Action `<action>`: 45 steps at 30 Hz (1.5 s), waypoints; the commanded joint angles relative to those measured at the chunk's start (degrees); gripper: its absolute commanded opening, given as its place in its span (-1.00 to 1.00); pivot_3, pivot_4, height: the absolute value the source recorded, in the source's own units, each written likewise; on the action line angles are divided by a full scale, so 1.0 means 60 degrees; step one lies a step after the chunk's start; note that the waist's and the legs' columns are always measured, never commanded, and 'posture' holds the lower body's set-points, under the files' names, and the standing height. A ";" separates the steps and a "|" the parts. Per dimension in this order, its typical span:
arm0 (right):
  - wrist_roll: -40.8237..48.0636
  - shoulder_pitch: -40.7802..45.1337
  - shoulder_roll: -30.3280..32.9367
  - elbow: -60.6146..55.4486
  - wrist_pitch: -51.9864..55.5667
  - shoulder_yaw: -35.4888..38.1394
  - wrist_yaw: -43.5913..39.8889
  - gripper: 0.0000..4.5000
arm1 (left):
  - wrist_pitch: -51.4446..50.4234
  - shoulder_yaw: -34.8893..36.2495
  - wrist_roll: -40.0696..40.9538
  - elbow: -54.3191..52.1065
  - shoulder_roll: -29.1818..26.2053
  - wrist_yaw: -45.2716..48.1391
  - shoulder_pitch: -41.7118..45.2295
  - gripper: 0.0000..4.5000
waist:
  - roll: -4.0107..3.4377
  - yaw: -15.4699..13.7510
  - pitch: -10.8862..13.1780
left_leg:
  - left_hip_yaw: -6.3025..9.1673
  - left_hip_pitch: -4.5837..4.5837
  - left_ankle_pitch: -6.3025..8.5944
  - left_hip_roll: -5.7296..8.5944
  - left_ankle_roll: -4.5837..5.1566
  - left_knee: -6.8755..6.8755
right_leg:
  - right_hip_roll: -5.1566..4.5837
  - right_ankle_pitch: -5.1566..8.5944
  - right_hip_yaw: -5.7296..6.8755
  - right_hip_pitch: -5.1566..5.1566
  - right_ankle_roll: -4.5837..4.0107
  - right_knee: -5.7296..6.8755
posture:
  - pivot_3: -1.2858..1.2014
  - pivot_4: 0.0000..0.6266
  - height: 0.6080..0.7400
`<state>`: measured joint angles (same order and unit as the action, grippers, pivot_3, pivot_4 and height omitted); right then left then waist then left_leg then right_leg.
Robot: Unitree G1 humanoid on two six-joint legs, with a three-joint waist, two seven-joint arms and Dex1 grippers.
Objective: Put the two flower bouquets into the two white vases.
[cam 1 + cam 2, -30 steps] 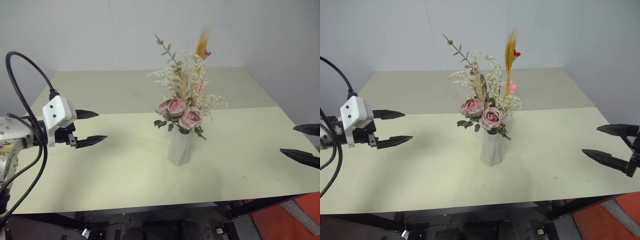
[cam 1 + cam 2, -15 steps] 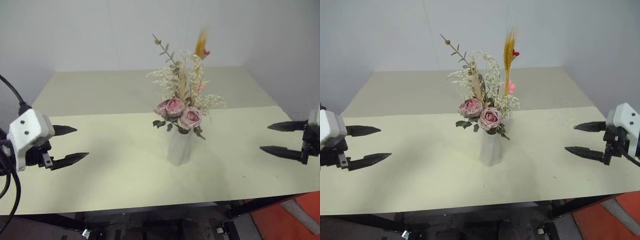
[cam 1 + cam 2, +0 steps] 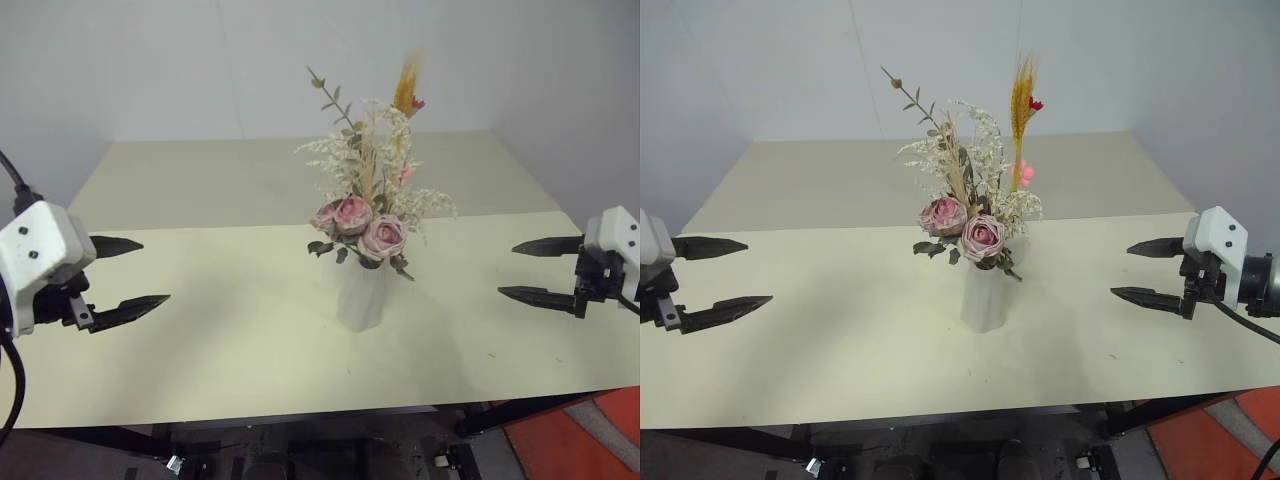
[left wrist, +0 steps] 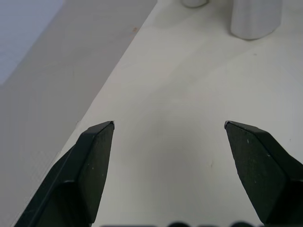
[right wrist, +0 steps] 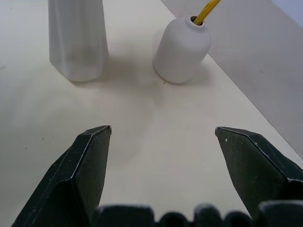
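The left gripper (image 3: 137,272) has drawn back toward the left edge, its fingers apart and empty. The right gripper (image 3: 530,270) has swung in from the right edge, fingers spread too, while the roses (image 3: 358,225) sit unmoved in the tall vase (image 3: 361,295).

Table (image 3: 200,340) carried both vases near its middle; taller vase (image 3: 361,294) stood upright at the front, rose bunch (image 3: 360,195) standing in its mouth; shorter vase (image 5: 182,50) sat just beside and behind it, apart, hidden behind the bunch in the head views; thin stalk bundle (image 3: 1021,120) rose from the shorter vase's neck, topping the bunch from behind. Left gripper (image 3: 128,273) hung over the table's left edge, well apart from the vases; right gripper (image 3: 1145,271) hung over the right side, likewise well apart; vases lay between them; wall (image 3: 150,60) behind the table.
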<state>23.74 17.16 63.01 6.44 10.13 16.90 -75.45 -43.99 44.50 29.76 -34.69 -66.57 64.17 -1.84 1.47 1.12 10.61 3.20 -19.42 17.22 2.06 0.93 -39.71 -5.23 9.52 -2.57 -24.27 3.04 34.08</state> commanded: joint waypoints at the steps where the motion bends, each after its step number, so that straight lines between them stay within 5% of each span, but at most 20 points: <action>1: 0.0130 0.0059 0.0295 -0.0122 -0.0206 0.0670 0.0010 0.85 | 0.0351 -0.0161 0.0014 0.0135 0.0051 -0.0243 0.0234 0.80 | -0.0002 0.0014 0.0001 | 0.0000 0.0001 0.0000 -0.0001 0.0000 0.0001 | 0.0002 0.0007 0.0000 0.0000 0.0011 0.0001 | 0.03 -0.52 1.00; 24: 0.0233 -0.0087 0.0722 -0.0439 0.0154 0.1440 0.0190 0.85 | 0.2049 -0.2331 -0.0056 0.1294 0.0656 -0.1150 0.1675 0.80 | -0.0011 0.0029 0.0009 | -0.0002 -0.0004 0.0000 0.0000 0.0000 0.0001 | 0.0002 -0.0006 -0.0002 -0.0004 -0.0011 0.0000 | 0.03 -0.52 1.00; 35: 0.0318 -0.3752 -0.0160 -0.3709 0.2011 0.5042 0.0694 0.85 | 0.3365 -0.5093 -0.0429 0.3644 0.0659 -0.0077 0.4182 0.80 | -0.0008 -0.0067 0.0010 | 0.0004 -0.0026 0.0000 0.0015 0.0000 -0.0009 | 0.0003 -0.0003 0.0002 -0.0003 -0.0003 0.0000 | 0.03 -0.52 1.00; 45: 0.0837 -0.5176 -0.0968 -0.5886 0.3218 0.6771 0.1143 0.85 | 0.4670 -0.6944 -0.1339 0.6179 0.1265 0.1439 0.6688 0.80 | -0.0002 -0.0011 0.0013 | -0.0001 -0.0025 0.0001 0.0026 0.0001 -0.0008 | 0.0009 0.0011 -0.0003 -0.0002 0.0020 -0.0001 | 0.03 -0.52 1.00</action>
<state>26.57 -14.06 57.51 -26.00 28.03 53.34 -69.69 -17.83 2.87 22.37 0.36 -58.79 70.63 35.28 1.46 1.05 10.69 3.19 -19.58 17.22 2.22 0.93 -39.76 -5.17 9.58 -2.58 -24.28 3.16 34.07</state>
